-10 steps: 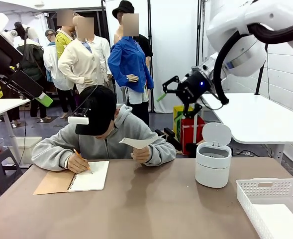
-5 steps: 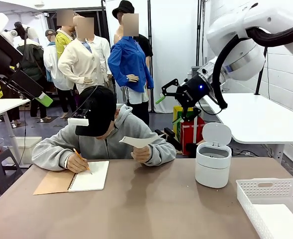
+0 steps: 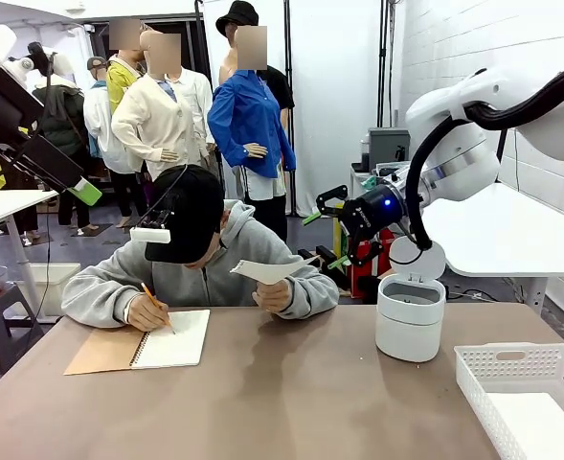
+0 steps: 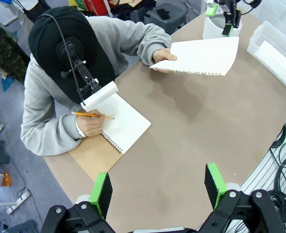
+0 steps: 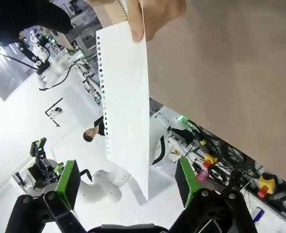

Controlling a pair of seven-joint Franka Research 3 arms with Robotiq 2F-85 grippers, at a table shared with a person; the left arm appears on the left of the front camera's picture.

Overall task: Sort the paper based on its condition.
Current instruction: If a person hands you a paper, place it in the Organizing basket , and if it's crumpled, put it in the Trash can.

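Right arm extends level, right claw (image 3: 322,238) spread apart, paper (image 3: 262,273) ahead of it in a person's hand (image 3: 274,297); left claw (image 4: 158,189) likewise apart.

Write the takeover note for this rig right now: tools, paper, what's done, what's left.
Left tool: open, empty, high over the table.
Right tool: open, empty, in the air, facing the held sheet.
Paper: that sheet is slightly curved, held up in the person's hand; what looks like another lies in the white basket.
Bin: lid up.
Done: nothing gripped yet.
Left: take the held sheet and place it by condition.
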